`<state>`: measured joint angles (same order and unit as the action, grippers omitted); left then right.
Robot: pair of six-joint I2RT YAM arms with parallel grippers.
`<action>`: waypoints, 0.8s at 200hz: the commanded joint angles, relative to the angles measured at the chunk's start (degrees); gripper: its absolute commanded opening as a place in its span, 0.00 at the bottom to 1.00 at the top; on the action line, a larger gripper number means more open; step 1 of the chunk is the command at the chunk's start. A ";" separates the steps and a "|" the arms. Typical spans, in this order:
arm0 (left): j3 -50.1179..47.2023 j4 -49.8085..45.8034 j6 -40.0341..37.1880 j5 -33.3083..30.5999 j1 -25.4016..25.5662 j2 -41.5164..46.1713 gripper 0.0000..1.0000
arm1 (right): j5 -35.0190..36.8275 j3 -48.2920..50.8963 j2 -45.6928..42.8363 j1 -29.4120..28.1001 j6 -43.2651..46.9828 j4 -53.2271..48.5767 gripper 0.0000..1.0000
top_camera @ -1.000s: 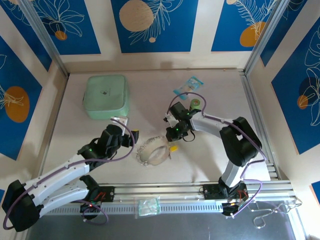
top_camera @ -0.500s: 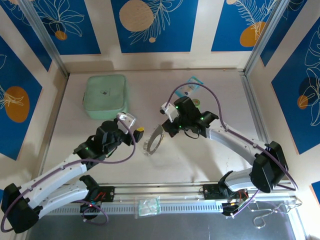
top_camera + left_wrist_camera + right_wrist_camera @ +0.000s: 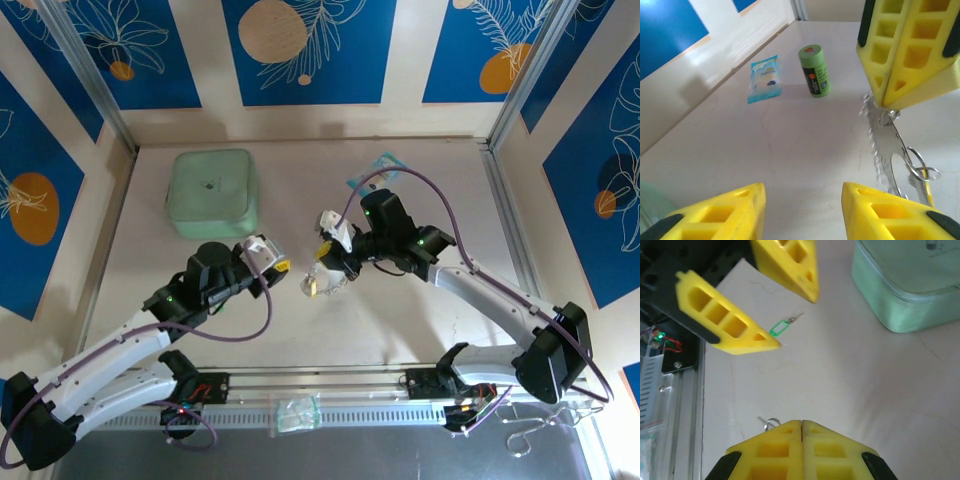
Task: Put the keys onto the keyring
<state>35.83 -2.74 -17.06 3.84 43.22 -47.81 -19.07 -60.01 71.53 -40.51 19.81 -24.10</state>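
Step in hand, by judgement: passing the keyring (image 3: 877,150) from the right gripper to the left. Held clear of the table, hanging from the right gripper (image 3: 886,104), fingers pinched tight together on its upper wire. Faced by the left gripper (image 3: 802,207), fingers partly apart, nothing between them. Green key (image 3: 780,329) lying flat on the table, apart from both grippers and not yet on the ring. Next, probably: closing the left gripper on the keyring, then opening the right gripper to let it go. Calls for fine alignment.
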 commanded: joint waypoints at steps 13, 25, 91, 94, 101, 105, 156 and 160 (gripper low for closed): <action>0.29 3.24 -3.29 7.64 -0.53 -2.22 0.39 | -4.73 -3.25 0.95 -1.98 5.63 -3.44 0.00; 0.29 3.62 -3.24 9.48 -0.56 -2.93 0.35 | -4.18 -3.53 1.36 -2.61 6.15 -3.89 0.00; -1.53 4.72 1.29 20.55 -0.52 -4.30 0.29 | -4.14 -4.18 2.05 -4.21 5.84 -3.31 0.00; -1.60 4.88 1.71 20.93 -0.57 -4.43 0.29 | -4.13 -4.23 2.10 -4.30 5.82 -3.31 0.00; -1.67 5.03 2.39 21.61 -0.58 -4.81 0.28 | -4.18 -4.37 2.12 -4.52 5.89 -3.41 0.00; -1.60 4.96 2.59 21.94 -0.51 -4.98 0.27 | -4.15 -4.41 2.10 -4.62 5.92 -3.37 0.00; -1.80 5.25 3.07 24.28 -0.55 -6.13 0.24 | -3.56 -4.59 1.74 -5.44 5.82 -3.87 0.00; -1.90 5.58 3.14 24.41 -0.56 -6.07 0.24 | -3.60 -4.59 1.77 -5.56 5.69 -3.94 0.00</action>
<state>34.85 0.69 -15.03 24.91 43.18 -53.89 -21.04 -62.67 73.47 -45.30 24.71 -27.66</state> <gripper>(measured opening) 0.242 0.054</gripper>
